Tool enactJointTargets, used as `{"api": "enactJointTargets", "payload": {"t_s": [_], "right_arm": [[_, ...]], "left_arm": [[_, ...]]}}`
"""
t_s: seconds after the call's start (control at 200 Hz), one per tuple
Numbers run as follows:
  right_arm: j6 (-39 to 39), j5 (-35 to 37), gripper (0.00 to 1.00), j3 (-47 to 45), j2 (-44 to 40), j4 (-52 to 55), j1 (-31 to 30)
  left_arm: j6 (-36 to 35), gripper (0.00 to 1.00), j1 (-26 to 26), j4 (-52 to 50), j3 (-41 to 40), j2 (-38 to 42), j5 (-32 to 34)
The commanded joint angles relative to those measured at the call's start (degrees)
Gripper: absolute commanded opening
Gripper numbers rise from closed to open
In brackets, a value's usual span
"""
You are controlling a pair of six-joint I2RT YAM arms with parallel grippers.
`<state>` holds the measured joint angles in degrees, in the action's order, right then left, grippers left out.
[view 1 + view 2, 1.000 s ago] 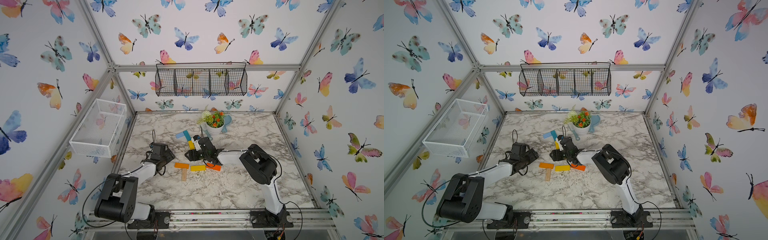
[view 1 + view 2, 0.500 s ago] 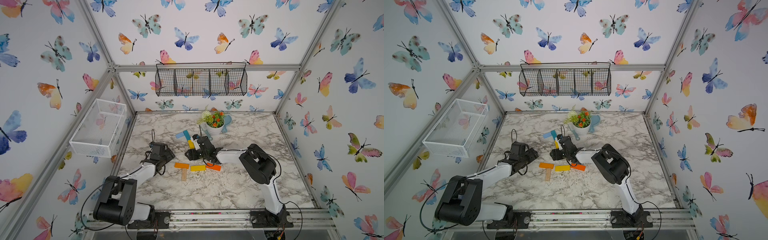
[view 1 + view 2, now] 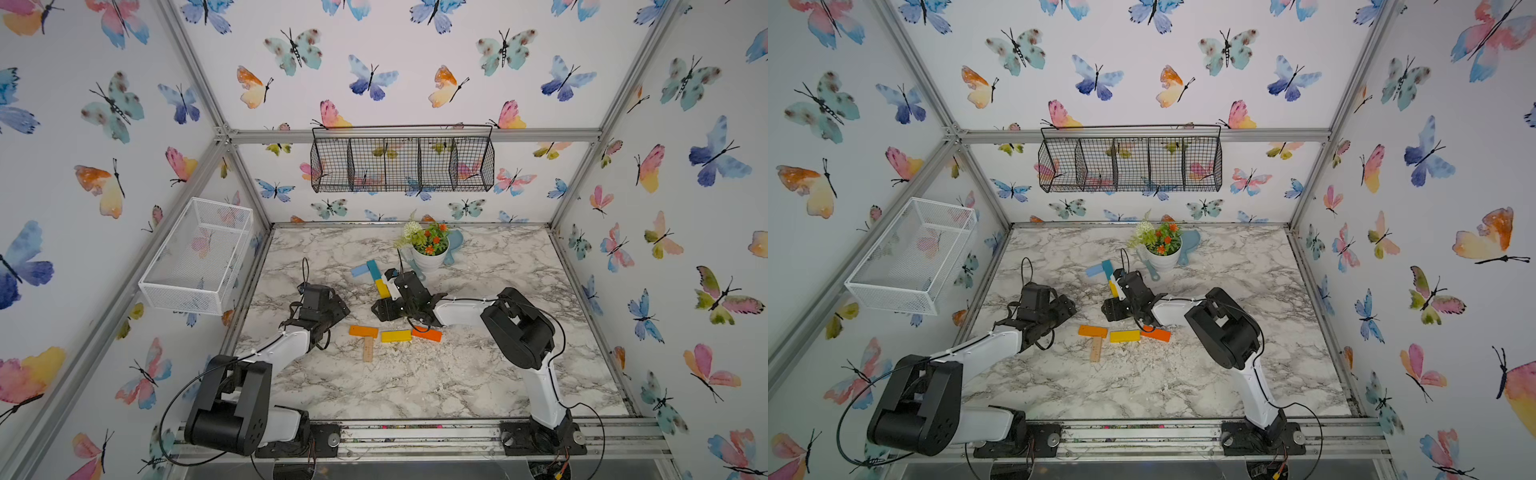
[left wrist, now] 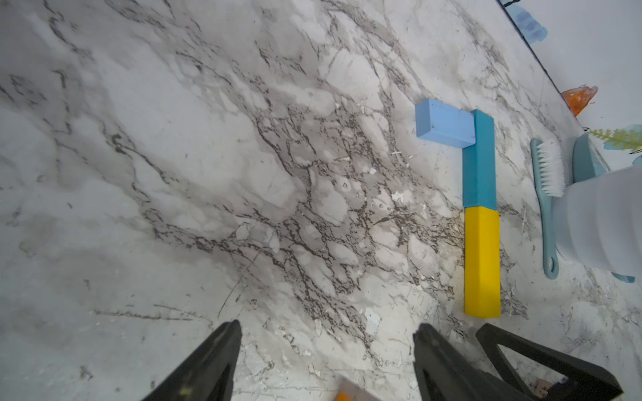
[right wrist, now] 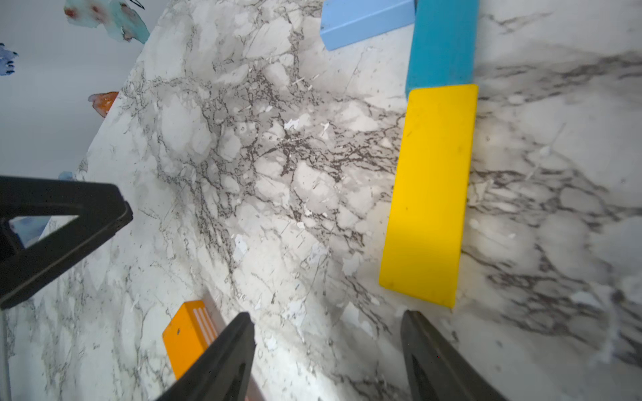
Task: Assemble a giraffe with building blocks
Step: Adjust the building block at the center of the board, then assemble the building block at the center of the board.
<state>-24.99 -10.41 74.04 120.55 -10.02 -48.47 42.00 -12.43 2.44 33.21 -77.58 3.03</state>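
Hardly anything has moved since a second ago: both arms hang about where they were, and every block lies as it did.

The left gripper [image 4: 326, 330] is spread wide with only bare table [image 4: 173, 173] between its fingers. The right gripper [image 5: 326, 317] also stands apart and carries nothing.

The giraffe [image 3: 1108, 268] looks half built. Just beside the flower pot [image 3: 430, 259], on its left-arm side, a light-blue block [image 4: 444, 123] butts against a teal block [image 4: 479, 159], which meets a yellow block [image 4: 482, 260] end to end. Farther from the pot, toward the arm bases, an orange block [image 3: 363, 331], a second yellow block [image 3: 396, 336] and a tilted orange block [image 3: 428, 334] form a loose row. A wooden block [image 3: 368, 348] seems to touch the first orange one. I cannot find another wooden one.

As I judge it, the right gripper hovers at the free end of the yellow block, so a low sweep would knock the neck out of line. The grippers are near each other and could clash if both reach in. The right wrist hangs over the tilted orange block and might drag it. A brush [image 4: 547, 194] lies between neck and pot, so a wide grab could catch it.

The pot holds a plant with orange flowers. The black wire basket [image 3: 402, 164], on the wall above the pot, and the white mesh basket [image 3: 199, 257], far to the pot's left-arm side, show nothing inside.
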Motion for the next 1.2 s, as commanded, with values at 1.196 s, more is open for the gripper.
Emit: {"api": "enactJointTargets", "payload": {"t_s": [1.196], "right_arm": [[26.33,3.97,0.74,-6.95,-8.75,23.98,-3.56]], "left_arm": [[-4.21,0.81,-2.74,9.07,-2.62,-0.5,-9.71]]}}
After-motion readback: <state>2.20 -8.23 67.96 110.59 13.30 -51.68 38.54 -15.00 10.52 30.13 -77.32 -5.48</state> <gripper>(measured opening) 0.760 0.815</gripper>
